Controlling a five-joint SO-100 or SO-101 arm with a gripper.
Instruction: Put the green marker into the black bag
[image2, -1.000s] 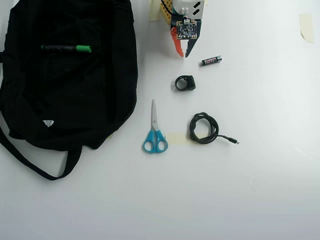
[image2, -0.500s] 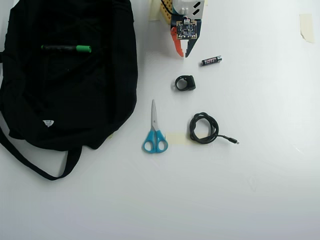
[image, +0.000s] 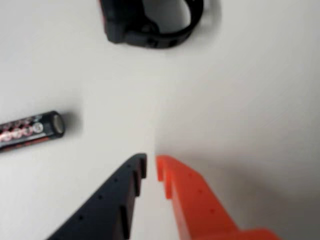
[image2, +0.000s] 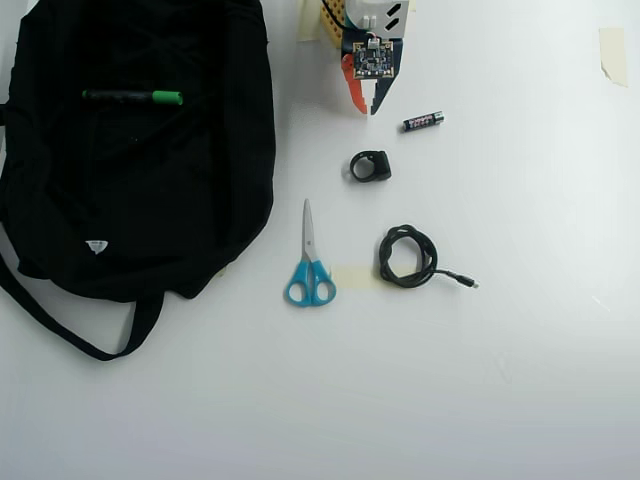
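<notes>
In the overhead view the green marker (image2: 133, 97) lies flat on the black bag (image2: 130, 190), dark barrel to the left and green cap to the right. The bag fills the upper left of the table, its strap trailing to the lower left. My gripper (image2: 366, 108) hangs at the top centre, well right of the bag, its tips pointing down the picture. In the wrist view the gripper (image: 151, 165) has its black and orange fingers nearly touching, with nothing between them. The marker and bag are out of the wrist view.
An AAA battery (image2: 423, 121) lies just right of the gripper, also at the wrist view's left as the battery (image: 31, 130). A black ring-shaped clip (image2: 370, 166) sits below the gripper. Blue-handled scissors (image2: 310, 260) and a coiled black cable (image2: 408, 257) lie mid-table.
</notes>
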